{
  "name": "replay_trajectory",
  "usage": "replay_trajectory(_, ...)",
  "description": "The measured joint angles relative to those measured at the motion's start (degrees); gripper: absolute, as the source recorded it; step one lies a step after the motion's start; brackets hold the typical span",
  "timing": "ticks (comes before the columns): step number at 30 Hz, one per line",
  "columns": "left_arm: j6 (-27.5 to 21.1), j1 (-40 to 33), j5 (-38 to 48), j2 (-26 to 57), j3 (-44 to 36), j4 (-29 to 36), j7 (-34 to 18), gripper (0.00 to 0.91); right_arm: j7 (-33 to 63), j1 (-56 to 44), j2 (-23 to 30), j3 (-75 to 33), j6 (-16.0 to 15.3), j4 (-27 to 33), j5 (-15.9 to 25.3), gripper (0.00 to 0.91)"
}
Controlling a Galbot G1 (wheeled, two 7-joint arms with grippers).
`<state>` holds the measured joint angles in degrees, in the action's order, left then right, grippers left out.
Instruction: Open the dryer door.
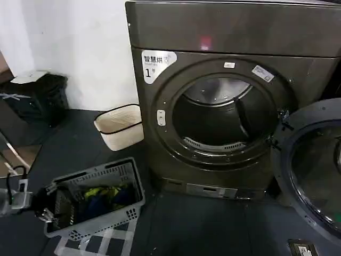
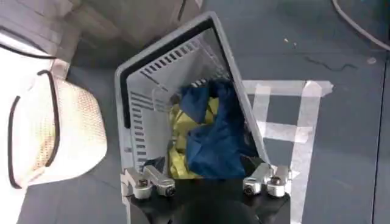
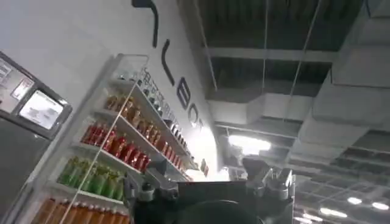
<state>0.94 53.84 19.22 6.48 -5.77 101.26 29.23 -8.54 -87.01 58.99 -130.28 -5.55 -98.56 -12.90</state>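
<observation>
The dryer [image 1: 234,32] is a big dark grey-brown machine with a white "1" sticker [image 1: 157,64]. Its round drum opening [image 1: 224,117] is uncovered. The dryer door [image 1: 314,165] stands swung out to the right, dark inner face and glass toward me, hinged at the opening's right side. My left gripper [image 1: 40,210] hangs low at the left, far from the door, over a grey basket. In the left wrist view it [image 2: 207,181] is open with nothing between its fingers. My right gripper [image 3: 207,182] points up toward a ceiling, fingers spread open and holding nothing.
A grey laundry basket [image 1: 133,186] with blue and yellow clothes [image 2: 207,131] sits on the dark floor left of the dryer. A white woven basket [image 1: 120,125] stands by the wall, and a black bin [image 1: 40,96] is farther left. Drink shelves [image 3: 116,146] appear in the right wrist view.
</observation>
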Motion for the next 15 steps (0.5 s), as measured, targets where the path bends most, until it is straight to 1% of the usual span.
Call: replay_trajectory(15,0.08,-0.41,-1.40,-0.62,0.20,-0.78,1.06,0.907,-0.06,-0.21,-0.17,-0.46,0.21,0.06,0.20,0.907)
